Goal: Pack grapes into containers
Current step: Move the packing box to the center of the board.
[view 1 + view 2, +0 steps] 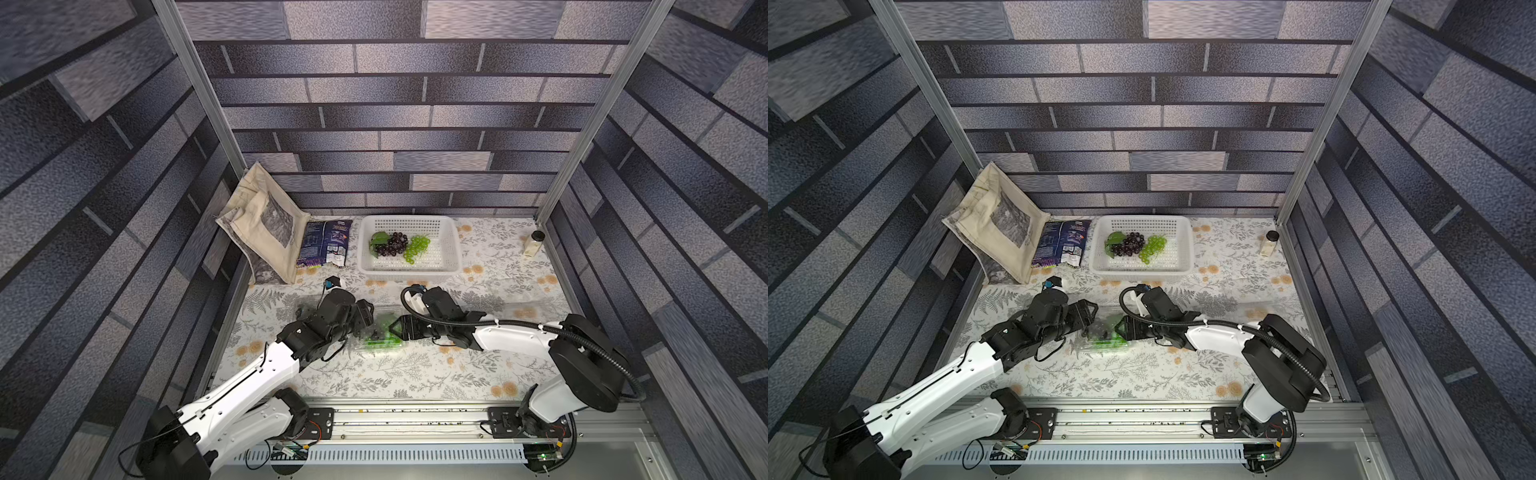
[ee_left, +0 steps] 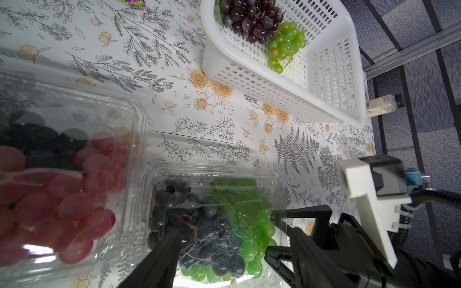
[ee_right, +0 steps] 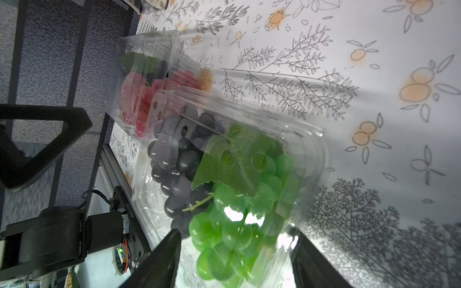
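On the floral surface point(image 1: 415, 374), the leftmost container point(image 2: 139, 117) holds red grapes point(image 2: 74, 199). Just beside it, the left fingers point(image 2: 162, 259) reach the middle container point(image 3: 316, 154). Both show, spread apart over its lid, not gripping it. Inside sit dark grapes point(image 3: 179, 159) and green grapes point(image 3: 224, 234). The right fingers point(image 3: 162, 261), set wide, clasp its other end. Behind, a white basket point(image 1: 409, 272) holds a dark bunch point(image 1: 390, 244) and a green bunch point(image 1: 417, 248).

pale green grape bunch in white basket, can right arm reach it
Probably, once freed: the right gripper clasps the clear plastic clamshell, but the pale green grape bunch lies uncovered in the white perforated basket beyond.
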### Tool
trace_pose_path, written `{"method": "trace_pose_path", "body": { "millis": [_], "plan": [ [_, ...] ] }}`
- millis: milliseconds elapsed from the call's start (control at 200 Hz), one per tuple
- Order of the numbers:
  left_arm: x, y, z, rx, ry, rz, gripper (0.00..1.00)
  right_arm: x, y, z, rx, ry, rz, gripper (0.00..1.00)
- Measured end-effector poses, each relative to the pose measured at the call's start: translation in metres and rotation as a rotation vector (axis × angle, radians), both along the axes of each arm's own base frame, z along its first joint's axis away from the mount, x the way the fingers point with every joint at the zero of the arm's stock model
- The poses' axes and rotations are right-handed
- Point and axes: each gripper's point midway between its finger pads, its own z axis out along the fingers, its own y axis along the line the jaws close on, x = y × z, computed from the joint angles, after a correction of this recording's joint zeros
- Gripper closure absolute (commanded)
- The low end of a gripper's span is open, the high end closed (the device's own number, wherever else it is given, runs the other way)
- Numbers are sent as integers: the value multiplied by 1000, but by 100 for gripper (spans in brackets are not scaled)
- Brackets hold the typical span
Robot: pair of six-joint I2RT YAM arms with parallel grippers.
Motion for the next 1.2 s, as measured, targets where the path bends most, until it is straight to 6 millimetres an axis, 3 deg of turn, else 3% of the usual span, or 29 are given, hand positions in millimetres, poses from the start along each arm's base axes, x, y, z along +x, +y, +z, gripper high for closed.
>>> {"method": "trace_pose_path", "body": {
  "millis": [195, 426, 581, 681, 796, 912, 1202],
  "plan": [
    [0, -1, 1, -5, -3, -3, 28, -3, -17, 5, -53, -19, -35, 27],
    [2, -11, -2, -7, 11, -32, 28, 10, -79, 47, -215, -138, -185, 22],
    [6, -28, -5, -1, 18, -78, 28, 34, -161, 69, -304, -162, -432, 19],
    [8, -35, -7, -5, 21, -102, 28, 36, -215, 74, -358, -167, -598, 18],
    [10, -42, -6, -12, 22, -123, 28, 29, -252, 66, -425, -144, -696, 19],
    [14, -47, -1, -17, 13, -137, 28, 24, -277, 43, -491, -75, -757, 21],
    [19, -52, 6, -56, -4, -154, 27, 14, -309, 1, -588, 62, -846, 27]
  ]
}}
